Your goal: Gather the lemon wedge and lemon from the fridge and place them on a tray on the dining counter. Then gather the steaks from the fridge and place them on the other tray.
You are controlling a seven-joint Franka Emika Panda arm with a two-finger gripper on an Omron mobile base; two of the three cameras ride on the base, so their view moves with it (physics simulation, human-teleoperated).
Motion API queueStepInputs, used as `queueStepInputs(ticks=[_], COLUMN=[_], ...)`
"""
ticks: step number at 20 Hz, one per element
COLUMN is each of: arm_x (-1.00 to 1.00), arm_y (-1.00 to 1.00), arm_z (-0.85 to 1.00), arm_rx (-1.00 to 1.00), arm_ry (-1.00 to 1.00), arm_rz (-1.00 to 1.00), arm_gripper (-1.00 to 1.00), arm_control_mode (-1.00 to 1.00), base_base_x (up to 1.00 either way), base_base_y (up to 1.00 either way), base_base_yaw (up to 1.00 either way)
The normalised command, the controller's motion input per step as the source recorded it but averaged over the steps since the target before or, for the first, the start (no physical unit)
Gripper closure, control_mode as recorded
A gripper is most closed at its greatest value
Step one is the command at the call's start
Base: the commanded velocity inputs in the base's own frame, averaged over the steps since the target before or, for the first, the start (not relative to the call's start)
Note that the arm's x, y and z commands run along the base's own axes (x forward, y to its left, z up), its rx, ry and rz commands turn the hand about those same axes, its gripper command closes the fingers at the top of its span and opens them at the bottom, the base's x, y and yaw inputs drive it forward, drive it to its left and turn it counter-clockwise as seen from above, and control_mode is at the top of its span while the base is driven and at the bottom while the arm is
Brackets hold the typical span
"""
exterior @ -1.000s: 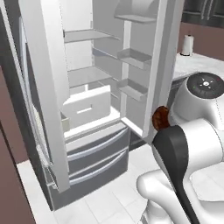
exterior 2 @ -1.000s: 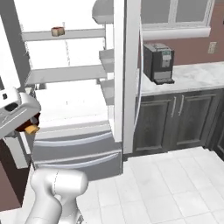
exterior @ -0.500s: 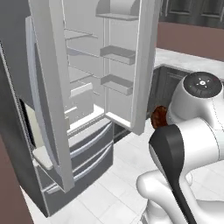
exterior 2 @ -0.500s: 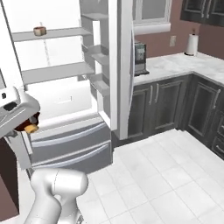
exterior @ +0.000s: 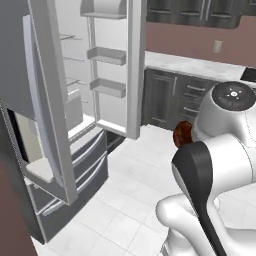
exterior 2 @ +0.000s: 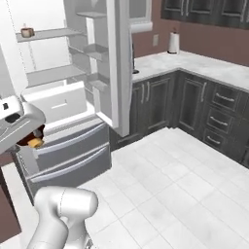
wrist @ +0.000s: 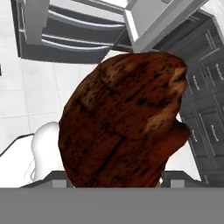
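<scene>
I'm gripping a steak point(wrist: 124, 120) between my fingers point(wrist: 118, 181), which are standing wide apart around it; the brown, dark-speckled meat is covering most of the hand view, with the fingertips showing on either side. In the left base view the steak point(exterior: 182, 134) is peeking out as a reddish-brown disc just left of my white arm point(exterior: 220, 150), hanging above the white tiled floor point(exterior: 135, 200). In the right base view a small bit of steak point(exterior 2: 35, 137) is showing under my hand at the left edge.

The fridge point(exterior: 65, 125) is standing with its doors swung open, bare white door bins point(exterior: 107, 56) facing out, and the two grey freezer drawers point(exterior 2: 68, 155) are sitting closed below. A small brown item point(exterior 2: 27, 32) is sitting on the top fridge shelf point(exterior 2: 48, 34); I'm not able to tell what it is. Dark grey cabinets point(exterior 2: 194, 104) are running along the wall under a pale marbled countertop point(exterior 2: 194, 63), with a white paper towel roll point(exterior 2: 173, 43) standing upright at its back. In the hand view the freezer drawers point(wrist: 65, 39) and cabinet fronts point(wrist: 205, 100) are showing behind the steak.
</scene>
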Motion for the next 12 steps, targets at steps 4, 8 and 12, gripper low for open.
queueStepInputs(ticks=[4, 8, 12], arm_x=[0.0, 0.0, 0.0], arm_y=[0.0, 0.0, 0.0], arm_z=[0.0, 0.0, 0.0], arm_rx=[0.0, 0.0, 0.0], arm_ry=[0.0, 0.0, 0.0], arm_rz=[0.0, 0.0, 0.0], arm_gripper=[1.0, 1.0, 1.0], arm_control_mode=[1.0, 1.0, 1.0], base_base_x=[-0.83, -0.81, -0.85], base_base_y=[0.14, 0.14, 0.1], base_base_yaw=[-0.38, -0.38, -0.36])
